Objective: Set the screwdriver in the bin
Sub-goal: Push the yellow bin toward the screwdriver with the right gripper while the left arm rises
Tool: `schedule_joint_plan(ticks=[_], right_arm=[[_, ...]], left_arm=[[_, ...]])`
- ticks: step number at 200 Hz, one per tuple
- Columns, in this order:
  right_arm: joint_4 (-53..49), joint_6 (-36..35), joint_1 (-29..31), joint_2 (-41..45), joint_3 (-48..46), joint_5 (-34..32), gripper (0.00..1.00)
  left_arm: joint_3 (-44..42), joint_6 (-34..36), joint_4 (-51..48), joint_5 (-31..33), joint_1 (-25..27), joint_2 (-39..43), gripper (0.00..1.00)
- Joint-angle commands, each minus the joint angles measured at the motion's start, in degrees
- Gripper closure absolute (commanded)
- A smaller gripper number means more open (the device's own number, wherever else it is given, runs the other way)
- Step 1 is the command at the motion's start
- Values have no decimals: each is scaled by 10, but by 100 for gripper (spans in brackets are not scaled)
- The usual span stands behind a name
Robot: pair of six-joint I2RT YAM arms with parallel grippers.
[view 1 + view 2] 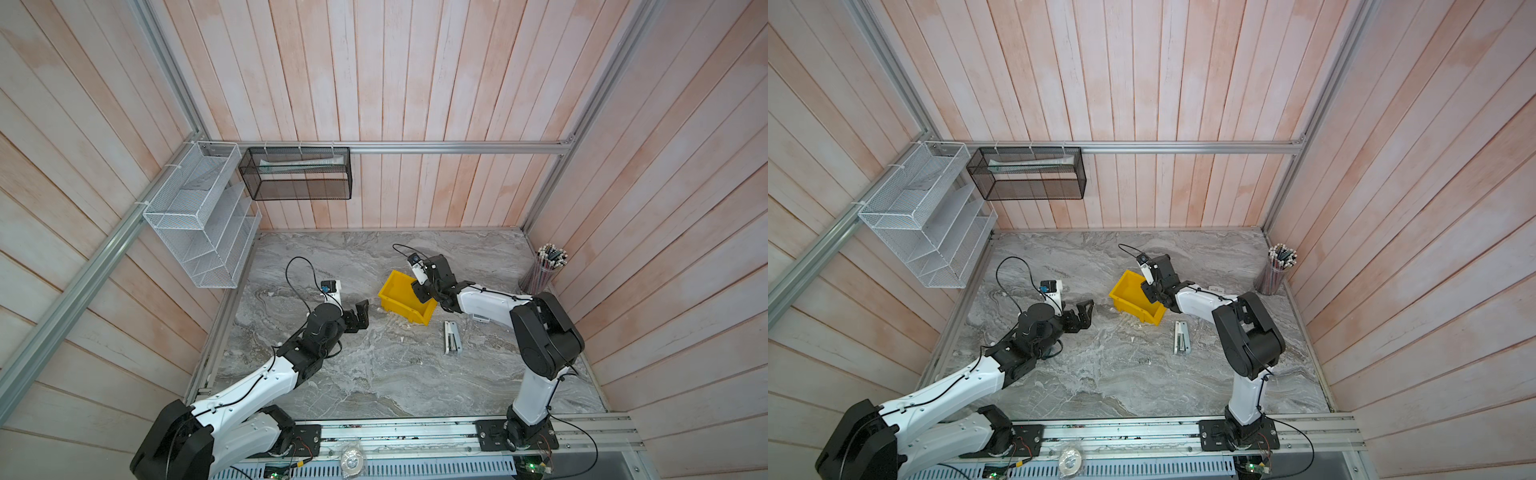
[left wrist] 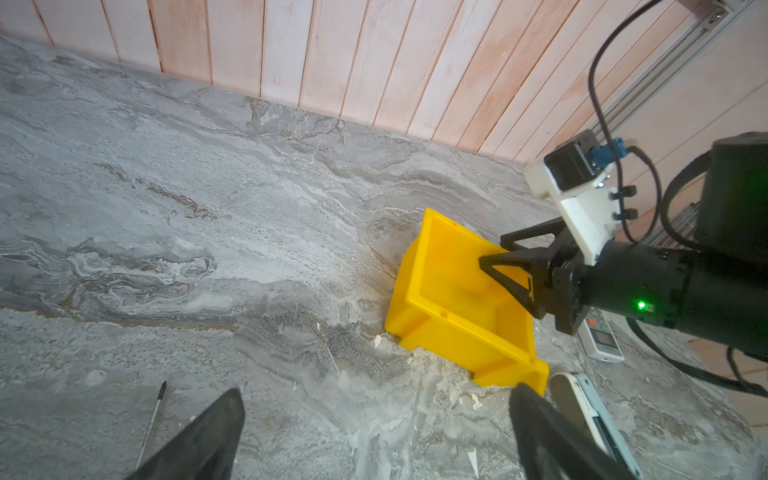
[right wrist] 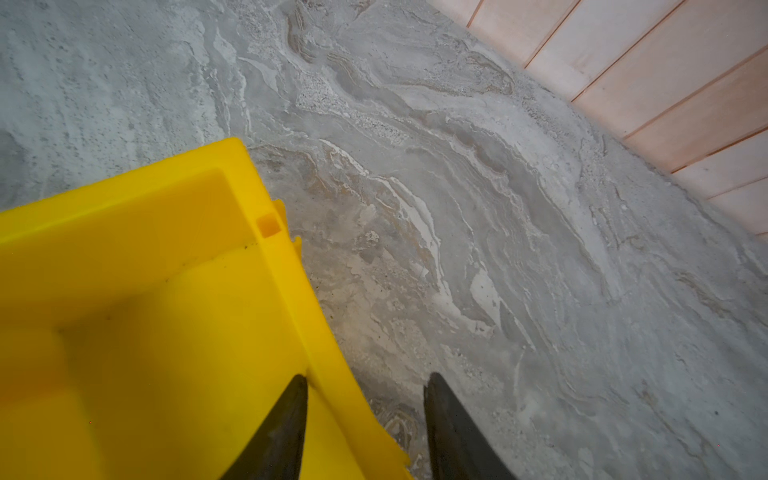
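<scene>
Left wrist view: the screwdriver [image 2: 151, 419] lies on the marble table [image 2: 249, 208] beside the left gripper [image 2: 376, 390], whose jaws are wide apart. Bare marble separates it from the bin [image 2: 409, 286]. The right gripper [image 3: 366, 375] straddles the bin's side wall, outer finger [image 3: 453, 428] not touching. The white device [image 2: 602, 340] has an unreadable label.

Bin [image 2: 411, 291] is showing smooth yellow plastic with a slight sheen. Tabletop [image 2: 249, 208] is looking like matt grey veined stone. Wall planks [image 1: 374, 83] are reading as whitewashed wood. Rail [image 1: 415, 147] is showing brushed metal. Basket [image 1: 299, 189] is showing black metal mesh, rack [image 1: 187, 232] white-coated wire. My right tool [image 3: 365, 378] and left tool [image 2: 378, 390] are looking matt black.
</scene>
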State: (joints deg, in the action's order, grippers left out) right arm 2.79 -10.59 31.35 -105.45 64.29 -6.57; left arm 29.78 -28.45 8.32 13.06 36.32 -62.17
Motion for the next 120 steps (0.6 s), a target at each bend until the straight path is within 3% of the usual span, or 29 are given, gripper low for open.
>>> schedule_joint_plan(ticks=[1, 97, 120], right_arm=[[-31, 11, 3, -2, 12, -2, 59], [-48, 114, 6, 2, 15, 16, 87], [-64, 171, 12, -8, 43, -18, 96]], left_arm=[[13, -11, 5, -4, -4, -13, 0], [40, -49, -81, -7, -30, 14, 0], [42, -58, -109, 15, -32, 30, 0]])
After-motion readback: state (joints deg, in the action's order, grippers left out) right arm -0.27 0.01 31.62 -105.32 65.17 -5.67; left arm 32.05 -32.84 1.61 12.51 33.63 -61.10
